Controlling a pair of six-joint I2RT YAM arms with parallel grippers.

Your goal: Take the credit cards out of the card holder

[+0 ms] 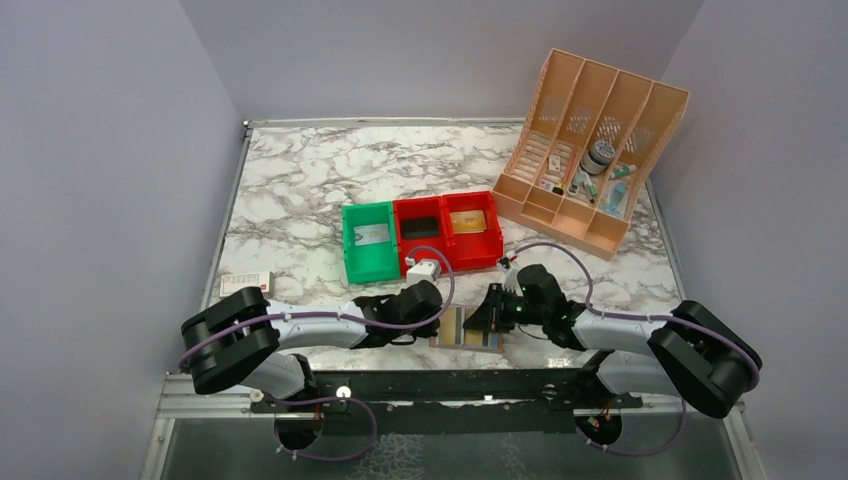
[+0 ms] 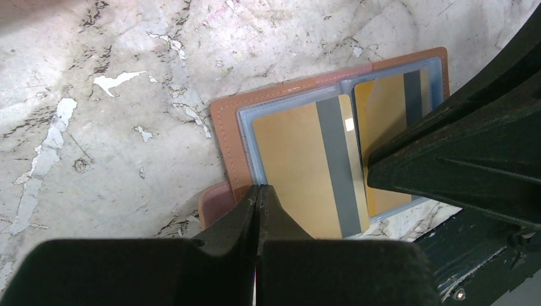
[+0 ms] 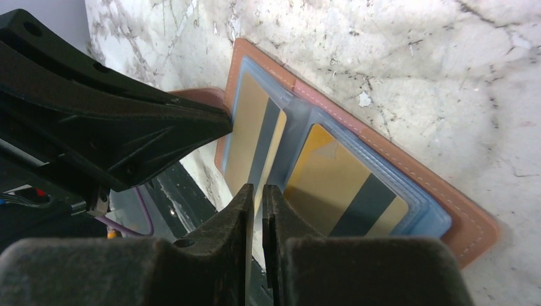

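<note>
Seen from above, the card holder (image 1: 467,328) lies open at the near edge of the bench (image 1: 300,180), between both arms. The left wrist view has the left gripper (image 2: 258,201) closed, its tips at the holder's corner, and two gold credit cards (image 2: 296,169) in their pockets. The right wrist view shows the right gripper (image 3: 256,197) barely parted at a card's edge; I cannot tell whether it pinches the card. Both cards are yet to come out.
</note>
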